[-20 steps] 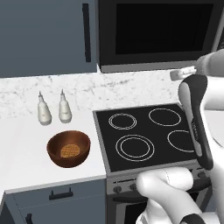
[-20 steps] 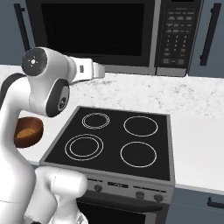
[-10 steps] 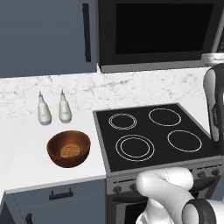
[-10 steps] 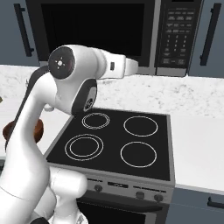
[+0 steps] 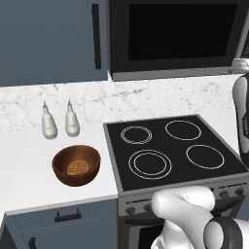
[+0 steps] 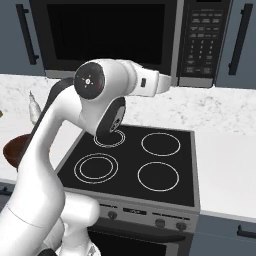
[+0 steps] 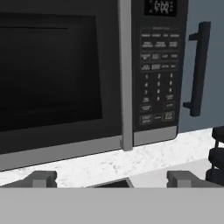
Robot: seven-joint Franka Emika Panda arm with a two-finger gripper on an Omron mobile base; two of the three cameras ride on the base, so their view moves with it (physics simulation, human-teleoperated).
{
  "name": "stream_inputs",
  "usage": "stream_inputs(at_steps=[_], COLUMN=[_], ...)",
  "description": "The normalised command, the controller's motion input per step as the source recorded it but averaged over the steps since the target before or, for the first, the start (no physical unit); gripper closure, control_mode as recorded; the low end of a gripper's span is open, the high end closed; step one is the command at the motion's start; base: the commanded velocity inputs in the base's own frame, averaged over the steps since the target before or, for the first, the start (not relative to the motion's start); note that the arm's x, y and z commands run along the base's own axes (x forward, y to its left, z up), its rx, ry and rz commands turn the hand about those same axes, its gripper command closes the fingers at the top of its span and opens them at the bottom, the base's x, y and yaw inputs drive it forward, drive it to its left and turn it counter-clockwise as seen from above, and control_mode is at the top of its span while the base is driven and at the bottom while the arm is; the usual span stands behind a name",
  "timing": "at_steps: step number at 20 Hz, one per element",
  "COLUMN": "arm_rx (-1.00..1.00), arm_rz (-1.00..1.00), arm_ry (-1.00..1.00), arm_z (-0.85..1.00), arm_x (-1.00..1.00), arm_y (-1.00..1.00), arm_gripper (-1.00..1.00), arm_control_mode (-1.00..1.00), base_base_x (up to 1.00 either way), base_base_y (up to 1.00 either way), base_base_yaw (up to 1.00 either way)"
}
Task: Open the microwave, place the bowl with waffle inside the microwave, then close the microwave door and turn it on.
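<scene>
The microwave [image 5: 170,39] hangs above the cooktop with its door [image 7: 57,74] shut. The control panel [image 7: 157,74] sits at the door's right edge. On the white counter left of the cooktop stands the dark-brown bowl [image 5: 76,165], and the small golden waffle [image 5: 77,168] lies in it. The bowl's rim [image 6: 14,147] peeks out behind my arm. My gripper [image 7: 113,179] is open and empty. It is raised in front of the microwave's lower right part, facing the seam between door and panel. Both fingertips [image 7: 43,178] stand wide apart.
The black four-ring cooktop [image 5: 170,151] lies under the microwave. Two white bottles [image 5: 48,124] [image 5: 72,121] stand behind the bowl. A blue-grey cabinet with a black handle [image 5: 96,36] is left of the microwave, and another cabinet handle [image 7: 199,70] is right of it.
My arm has swung up and to the right, bringing the hand closer to the microwave's lower right front. The gripper stays open. Bowl and waffle have not moved.
</scene>
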Motion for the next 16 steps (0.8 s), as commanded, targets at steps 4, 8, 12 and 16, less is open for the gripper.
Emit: stream_inputs(at_steps=[4,8,12,16], arm_rx=[0.18,0.19,0.16,0.15], arm_rz=[-0.03,-0.01,0.00,0.00], arm_ry=[-0.09,-0.01,0.00,0.00], arm_z=[0.01,0.08,0.07,0.07], arm_x=[0.01,0.00,0.00,0.03], arm_y=[-0.53,-0.52,-0.43,-0.46], arm_gripper=[-1.00,-1.00,-1.00,-1.00], arm_control_mode=[-1.00,-1.00,-1.00,-1.00], base_base_x=[0.00,0.00,0.00,0.00], base_base_y=[0.00,0.00,0.00,0.00], base_base_yaw=[0.00,0.00,0.00,0.00])
